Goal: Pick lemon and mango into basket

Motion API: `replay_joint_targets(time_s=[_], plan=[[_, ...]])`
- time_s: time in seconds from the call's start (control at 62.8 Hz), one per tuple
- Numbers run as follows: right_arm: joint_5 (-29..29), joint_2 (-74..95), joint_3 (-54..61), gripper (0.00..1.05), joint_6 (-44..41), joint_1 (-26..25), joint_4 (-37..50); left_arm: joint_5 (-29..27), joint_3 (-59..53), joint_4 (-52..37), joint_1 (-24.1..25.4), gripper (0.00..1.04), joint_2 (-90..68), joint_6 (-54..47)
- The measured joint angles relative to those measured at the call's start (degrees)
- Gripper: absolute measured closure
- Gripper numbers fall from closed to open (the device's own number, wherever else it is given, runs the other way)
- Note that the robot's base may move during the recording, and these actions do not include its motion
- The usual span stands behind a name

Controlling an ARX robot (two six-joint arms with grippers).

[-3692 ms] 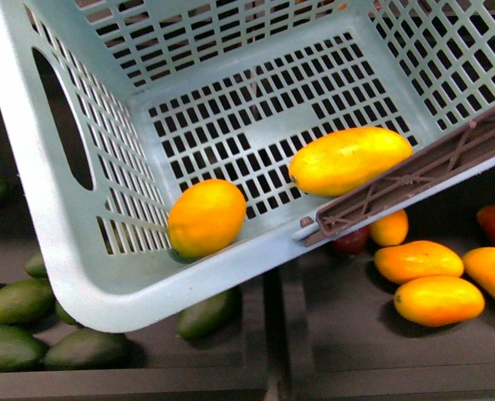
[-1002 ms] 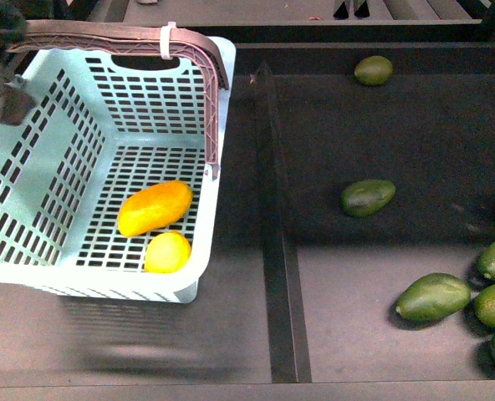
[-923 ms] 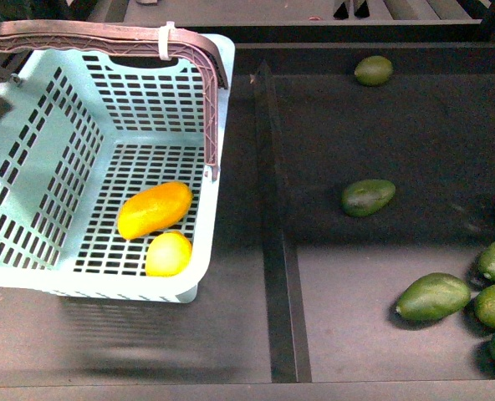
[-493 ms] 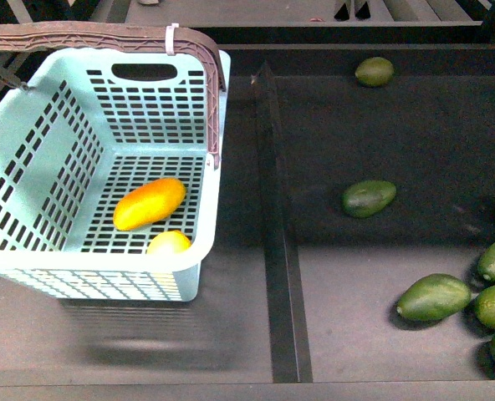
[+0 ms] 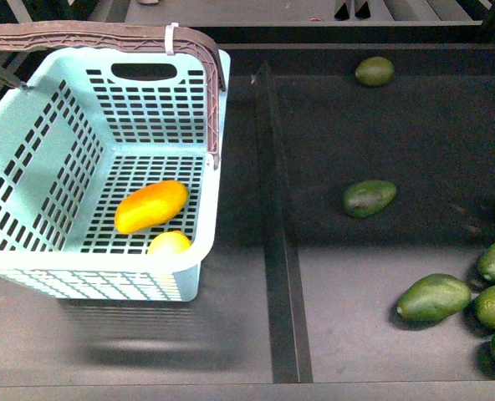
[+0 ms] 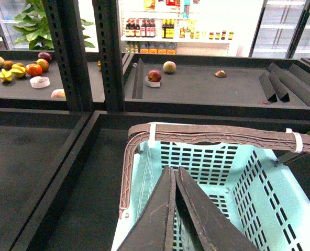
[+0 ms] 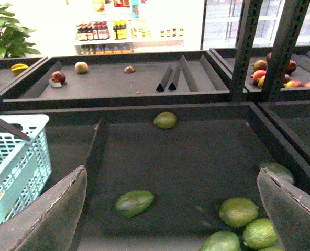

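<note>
Mango, lemon inside basket; lemon against near wall.

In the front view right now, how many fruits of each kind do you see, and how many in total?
Mango: 1, inside the basket
Lemon: 1, inside the basket, partly hidden by its rim
Avocados: 7, in the dark bin beside the basket
Total: 9 fruits

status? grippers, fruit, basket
Left gripper shut, empty, above basket. Right gripper open, empty, over avocados. Mango and lemon both in basket. Nothing in the way.
</note>
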State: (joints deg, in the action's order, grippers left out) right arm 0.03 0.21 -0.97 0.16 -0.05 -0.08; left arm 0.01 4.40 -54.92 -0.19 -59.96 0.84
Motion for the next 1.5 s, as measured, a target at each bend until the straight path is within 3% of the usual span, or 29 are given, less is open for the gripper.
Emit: replay_joint_targets(time_s=[0.716, 1.273, 1.353, 1.496], plan=[[0.0, 0.0, 0.0, 0.09, 0.0, 0.0, 0.0, 0.0, -3.6, 30.4, 0.0, 1.01, 35.2, -0.2], [0.0, 0.0, 0.0, 0.09, 0.0, 0.0, 0.0, 0.0, -3.6, 45.1, 0.0, 1.01, 50.2, -0.2], [0.0, 0.0, 0.0, 0.09, 0.0, 0.0, 0.0, 0.0, -3.5, 54.0, 0.0, 1.01, 57.5, -0.2], [0.0, 0.0, 0.0, 0.09, 0.0, 0.0, 0.0, 0.0, -3.5, 54.8, 0.0, 1.01, 59.6, -0.2]])
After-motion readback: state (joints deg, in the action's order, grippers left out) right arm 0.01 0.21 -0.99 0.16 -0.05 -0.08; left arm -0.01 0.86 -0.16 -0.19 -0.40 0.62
